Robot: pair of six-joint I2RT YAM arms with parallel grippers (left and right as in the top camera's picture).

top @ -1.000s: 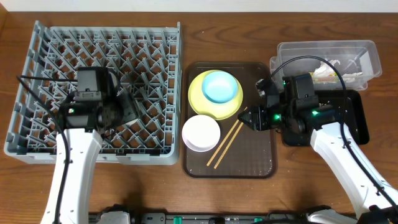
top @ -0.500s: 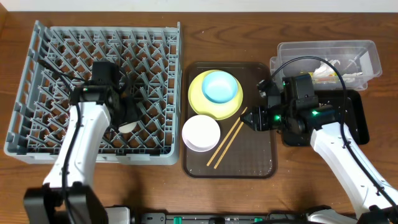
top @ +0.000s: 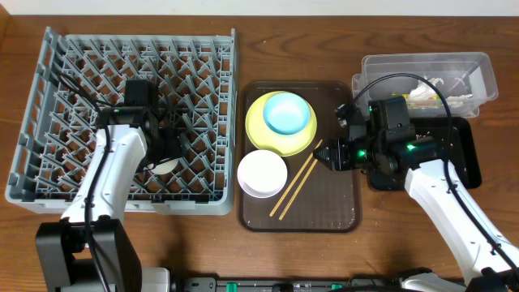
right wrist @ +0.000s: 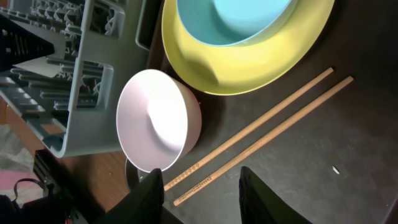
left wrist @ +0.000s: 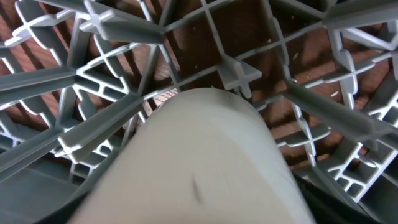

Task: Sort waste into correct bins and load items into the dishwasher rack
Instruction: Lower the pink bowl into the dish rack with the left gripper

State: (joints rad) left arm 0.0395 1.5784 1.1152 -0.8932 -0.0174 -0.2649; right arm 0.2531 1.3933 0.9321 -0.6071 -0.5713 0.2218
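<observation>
Tabletop rack [top: 49, 97] holds white cup [top: 167, 166]; left pincer [top: 168, 144] shifted farther in, opening unclear; right pincer [right wrist: 202, 194] spread

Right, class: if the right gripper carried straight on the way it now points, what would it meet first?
Probably the wooden chopsticks: in the wrist view their near ends lie on the brown tray, framed by the spread fingers of the right gripper. How far ahead they lie is unclear.

No legible text, label, brand, number or sign on anything in any view
</observation>
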